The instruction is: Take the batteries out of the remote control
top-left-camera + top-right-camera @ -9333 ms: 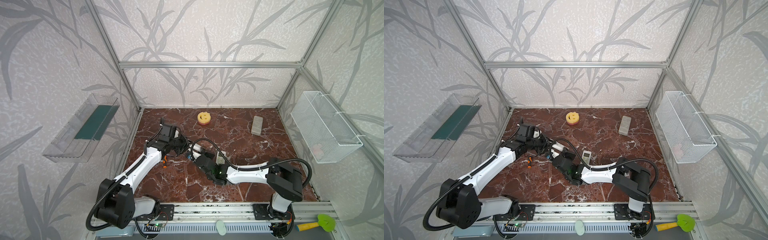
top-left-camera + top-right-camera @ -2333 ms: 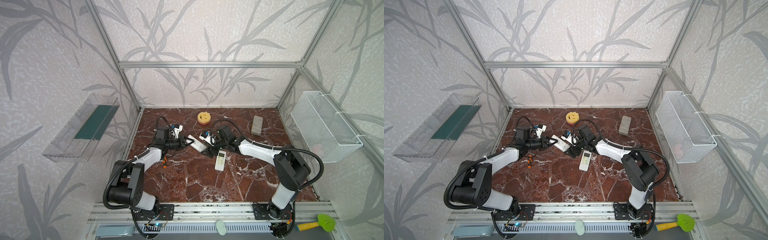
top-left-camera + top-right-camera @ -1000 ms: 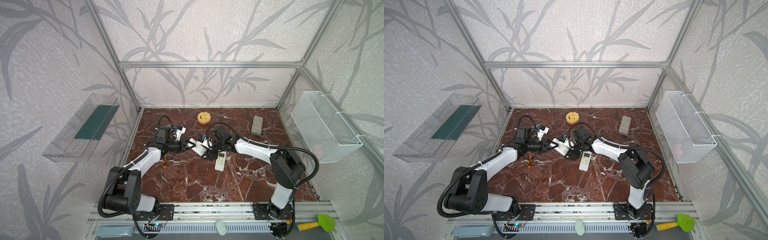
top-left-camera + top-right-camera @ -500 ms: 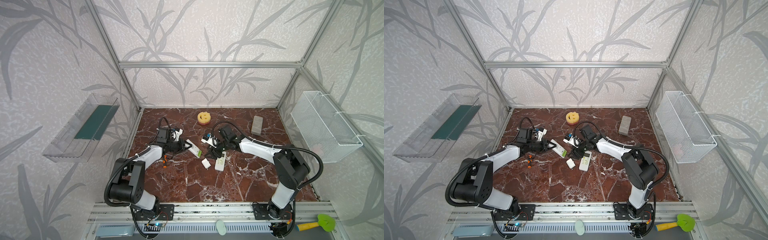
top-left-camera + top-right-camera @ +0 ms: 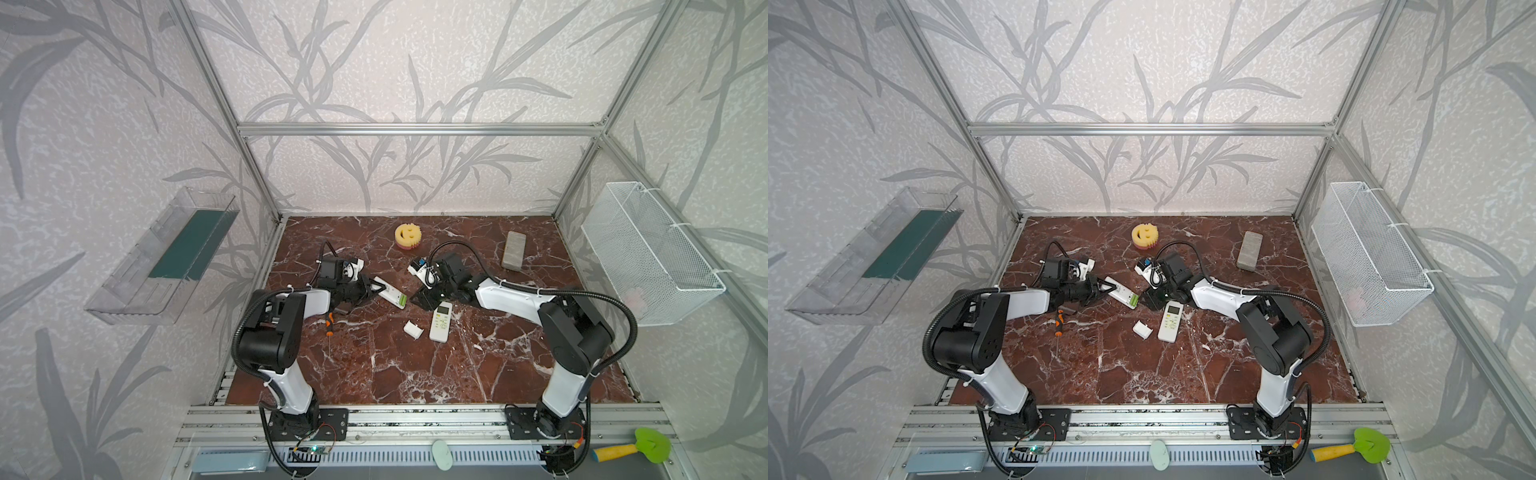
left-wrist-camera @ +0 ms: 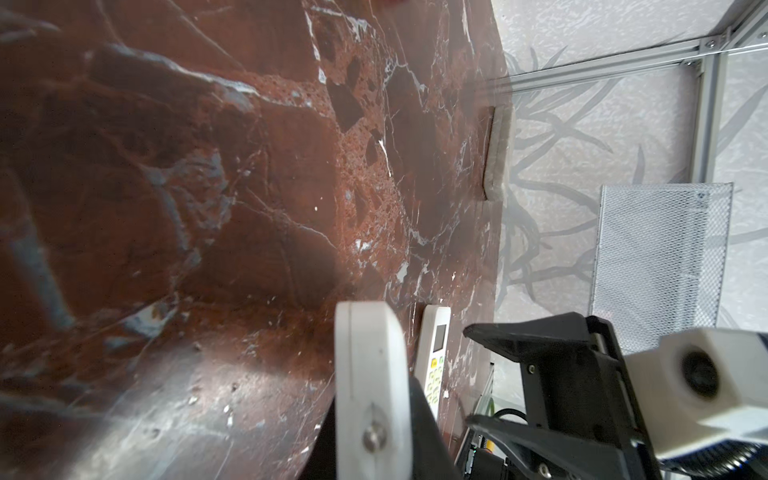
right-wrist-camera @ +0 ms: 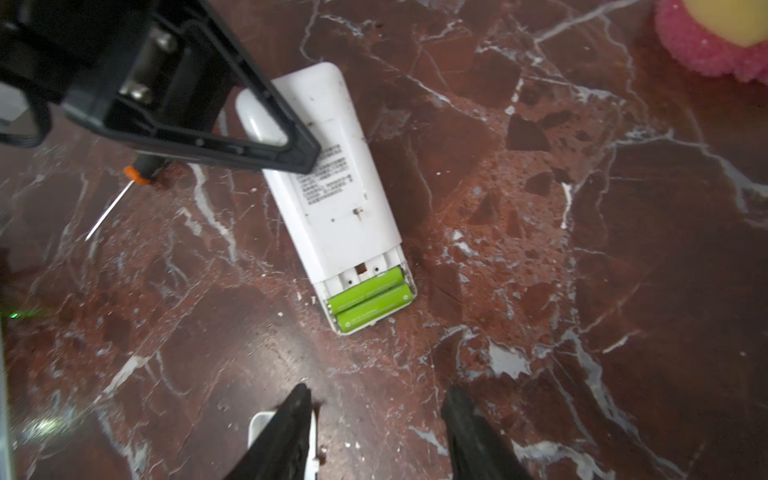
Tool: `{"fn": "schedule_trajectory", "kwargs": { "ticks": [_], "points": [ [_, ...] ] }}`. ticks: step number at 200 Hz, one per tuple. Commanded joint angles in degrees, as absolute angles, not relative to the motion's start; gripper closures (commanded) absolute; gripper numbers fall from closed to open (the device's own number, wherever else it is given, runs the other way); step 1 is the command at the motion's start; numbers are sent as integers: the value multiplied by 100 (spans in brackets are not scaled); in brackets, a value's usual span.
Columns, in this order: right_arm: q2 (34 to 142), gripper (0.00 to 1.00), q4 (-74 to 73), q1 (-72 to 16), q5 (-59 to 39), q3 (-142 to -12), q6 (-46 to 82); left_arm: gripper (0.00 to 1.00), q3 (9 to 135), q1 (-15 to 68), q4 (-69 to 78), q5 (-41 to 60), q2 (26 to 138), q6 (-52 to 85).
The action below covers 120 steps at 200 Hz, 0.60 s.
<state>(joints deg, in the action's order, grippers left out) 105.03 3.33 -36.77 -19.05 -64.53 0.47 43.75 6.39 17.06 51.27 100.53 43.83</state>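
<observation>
My marble table (image 5: 374, 374) carries a remote (image 7: 332, 195) ahead of my right gripper (image 7: 376, 409), screwdriver (image 5: 329, 323), cover (image 5: 413, 329), second remote (image 5: 440, 322), sponge (image 5: 407, 236), block (image 5: 513, 250).

Top views: high, front, looking down on the marble floor (image 5: 374, 365) | right wrist: close above the open remote (image 7: 332, 199) | left wrist: low along that remote (image 6: 370, 374), facing the basket (image 6: 660, 257).
</observation>
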Motion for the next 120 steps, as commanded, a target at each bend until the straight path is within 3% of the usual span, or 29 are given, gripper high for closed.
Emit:
{"fn": "schedule_trajectory", "kwargs": {
  "ticks": [1,24,74,120],
  "points": [
    [10816,48,512,-3687,-1209,-6834,635,100,4183,497,1931,5155,10268,4753],
    [11135,48,1030,-3683,-990,-7397,585,95,4123,332,1652,5188,10286,4693],
    [11891,48,1809,-3684,-740,-8525,457,64,4555,186,-405,4373,9881,3427],
    [12386,49,1962,-3713,-896,-9114,383,53,4846,131,-1203,3836,9792,3050]
  ]
}}
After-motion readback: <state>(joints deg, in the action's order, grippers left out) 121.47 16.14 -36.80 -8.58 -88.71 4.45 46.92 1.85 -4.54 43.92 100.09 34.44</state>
